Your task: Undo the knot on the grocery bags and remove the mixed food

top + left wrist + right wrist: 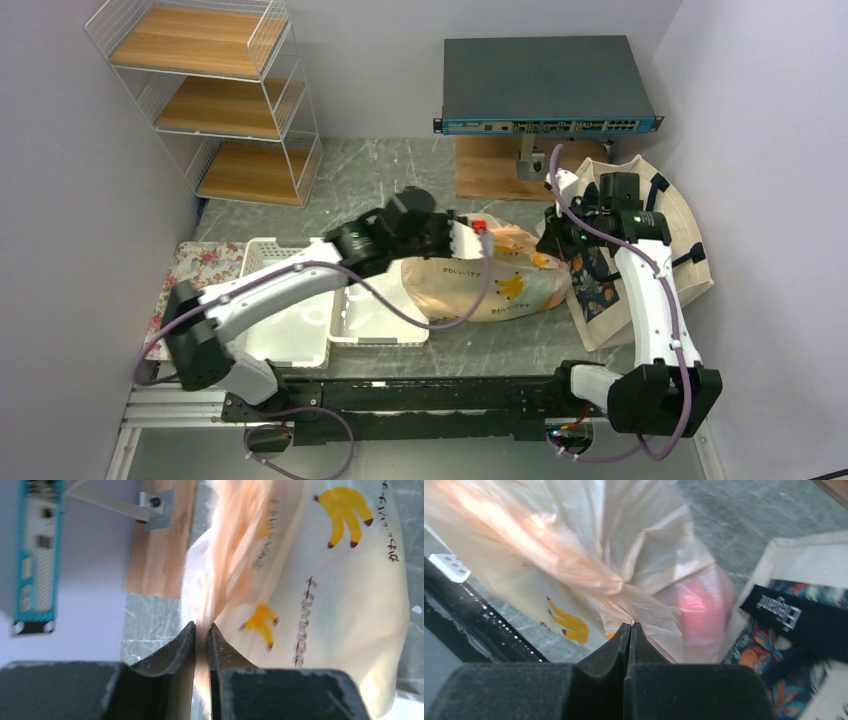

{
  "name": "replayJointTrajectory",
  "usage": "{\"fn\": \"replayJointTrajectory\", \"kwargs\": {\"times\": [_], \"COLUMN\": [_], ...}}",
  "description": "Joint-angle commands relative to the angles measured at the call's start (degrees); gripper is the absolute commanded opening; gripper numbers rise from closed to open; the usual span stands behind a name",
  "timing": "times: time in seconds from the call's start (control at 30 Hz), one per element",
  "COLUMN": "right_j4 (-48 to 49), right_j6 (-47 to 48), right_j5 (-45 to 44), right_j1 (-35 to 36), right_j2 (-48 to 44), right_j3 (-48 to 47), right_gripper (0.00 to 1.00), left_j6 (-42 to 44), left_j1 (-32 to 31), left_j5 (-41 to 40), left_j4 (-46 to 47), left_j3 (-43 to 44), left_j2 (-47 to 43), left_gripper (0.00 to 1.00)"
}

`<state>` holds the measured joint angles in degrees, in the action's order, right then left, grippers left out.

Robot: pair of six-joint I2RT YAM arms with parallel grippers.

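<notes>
The plastic bag (pixel 500 290) lies mid-way across the tabletop (pixel 400 175). Its thin, soft, tear-prone film is pinched near the knot (pixel 620 586) by the closed left end effector (pixel 201 630) and right end effector (pixel 630 627). The twisted strands are judged the best hold.

Left of the plastic bag (pixel 490 285), a white basket (pixel 300 330) butted against it, closing that side. Right of the bag, the canvas tote (pixel 690 270) crowded in. Behind it, bare table (pixel 380 175) lay open up to the wooden board (pixel 490 170). The 2 end effectors, left (pixel 201 627) and right (pixel 630 625), occupied the bag's top.
</notes>
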<state>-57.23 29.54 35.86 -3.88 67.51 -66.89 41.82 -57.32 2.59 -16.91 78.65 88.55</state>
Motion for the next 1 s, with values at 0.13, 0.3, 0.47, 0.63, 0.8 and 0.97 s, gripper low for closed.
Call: {"fn": "replayJointTrajectory", "kwargs": {"times": [0.13, 0.3, 0.47, 0.63, 0.8, 0.97], "right_j4": [-1.19, -7.52, -7.74, -7.70, 0.91, 4.68], "right_j6": [4.70, 9.88, 6.88, 1.81, -6.82, -5.94], "right_j5": [-2.21, 9.41, 17.21, 19.72, 15.92, 15.35], "right_j1": [-10.89, -13.56, -10.55, -9.99, -7.71, -6.21], "right_j2": [-2.56, -1.77, -2.88, -4.46, -9.93, -16.39], "right_j3": [-1.11, -4.79, -8.31, -11.74, -7.36, -2.39], "right_gripper": [0.00, 0.05, 0.78, 0.92, 1.00, 1.00], "left_j6": [-9.67, -8.09, -5.24, -3.83, -4.23, -4.69], "left_j1": [14.74, 15.16, 13.23, 12.50, 12.16, 12.16], "left_j5": [19.70, 24.76, 25.96, 26.12, 25.97, 25.01], "left_j4": [2.71, 4.72, 3.68, 2.18, 2.42, 1.58], "left_j3": [-7.41, -10.14, -9.28, -8.29, -8.03, -7.06], "left_j2": [-16.80, -17.96, -17.16, -16.71, -16.57, -16.16], "left_gripper": [0.00, 0.00, 0.00, 0.00, 0.00, 0.00]}}
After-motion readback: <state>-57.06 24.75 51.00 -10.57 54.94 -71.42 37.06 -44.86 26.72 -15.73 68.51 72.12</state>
